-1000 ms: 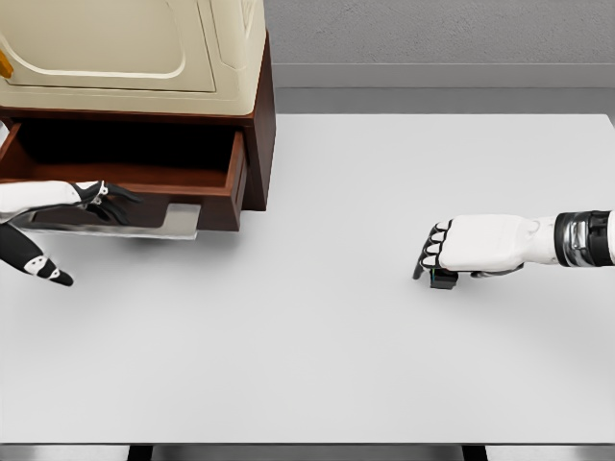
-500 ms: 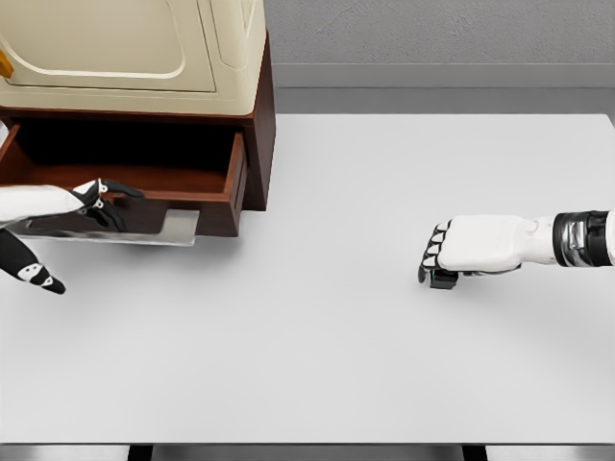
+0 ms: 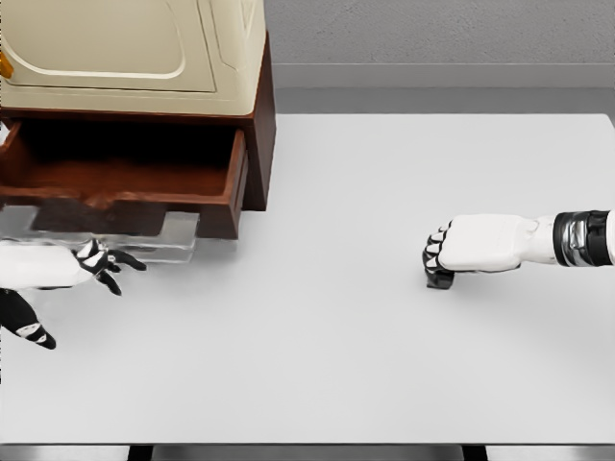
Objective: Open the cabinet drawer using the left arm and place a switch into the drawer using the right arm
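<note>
Left hand (image 3: 58,267) withdrawn from open drawer (image 3: 125,182), fingers spread, right hand (image 3: 480,245) fingers curled over switch (image 3: 440,279), orientation hidden

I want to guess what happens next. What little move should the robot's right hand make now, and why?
Probably lift the right hand a little off the table. Its fingers look curled over the small dark switch, and the drawer stands open, with the left hand in front of it, off the handle. Raising the switch first lets it travel toward the drawer.
</note>
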Tool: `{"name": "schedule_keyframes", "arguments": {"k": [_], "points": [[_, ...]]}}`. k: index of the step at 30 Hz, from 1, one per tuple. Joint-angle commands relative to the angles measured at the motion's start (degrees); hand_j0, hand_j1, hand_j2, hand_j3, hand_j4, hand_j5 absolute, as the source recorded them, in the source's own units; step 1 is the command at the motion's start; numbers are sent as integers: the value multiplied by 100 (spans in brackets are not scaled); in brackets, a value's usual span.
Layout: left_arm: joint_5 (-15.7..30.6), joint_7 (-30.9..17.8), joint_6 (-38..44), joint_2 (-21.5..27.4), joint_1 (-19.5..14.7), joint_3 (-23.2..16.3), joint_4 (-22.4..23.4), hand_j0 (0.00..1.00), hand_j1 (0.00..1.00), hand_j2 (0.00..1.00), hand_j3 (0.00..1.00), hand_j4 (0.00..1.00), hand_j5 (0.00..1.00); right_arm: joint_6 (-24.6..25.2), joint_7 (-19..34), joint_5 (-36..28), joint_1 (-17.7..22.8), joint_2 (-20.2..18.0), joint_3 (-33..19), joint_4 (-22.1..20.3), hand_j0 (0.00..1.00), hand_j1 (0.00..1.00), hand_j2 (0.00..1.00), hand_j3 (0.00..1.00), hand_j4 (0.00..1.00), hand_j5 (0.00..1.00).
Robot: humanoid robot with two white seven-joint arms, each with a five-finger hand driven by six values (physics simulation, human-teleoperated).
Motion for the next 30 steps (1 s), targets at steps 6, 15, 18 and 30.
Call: {"name": "schedule_keyframes", "arguments": {"k": [6, 15, 18, 30], "points": [[1852, 959, 356, 119, -1071, 560, -36, 100, 100, 100, 100, 100, 100, 7, -1, -75, 0, -7, -37, 3, 36, 36, 36, 36, 36, 36], [1879, 968, 356, 75, -1098, 692, -45, 100, 100, 100, 100, 100, 100, 7, -1, -75, 0, -7, -37, 11, 37, 37, 37, 37, 37, 37], [1887, 968, 347, 49, -1097, 683, -63, 100, 100, 100, 100, 100, 100, 7, -1, -75, 0, -7, -46, 11, 37, 37, 37, 37, 37, 37], [1861, 941, -66, -13, -658, 604, -98, 100, 100, 100, 100, 100, 100, 7, -1, -339, 0, 2, -503, 82, 37, 37, 37, 37, 37, 37]]}}
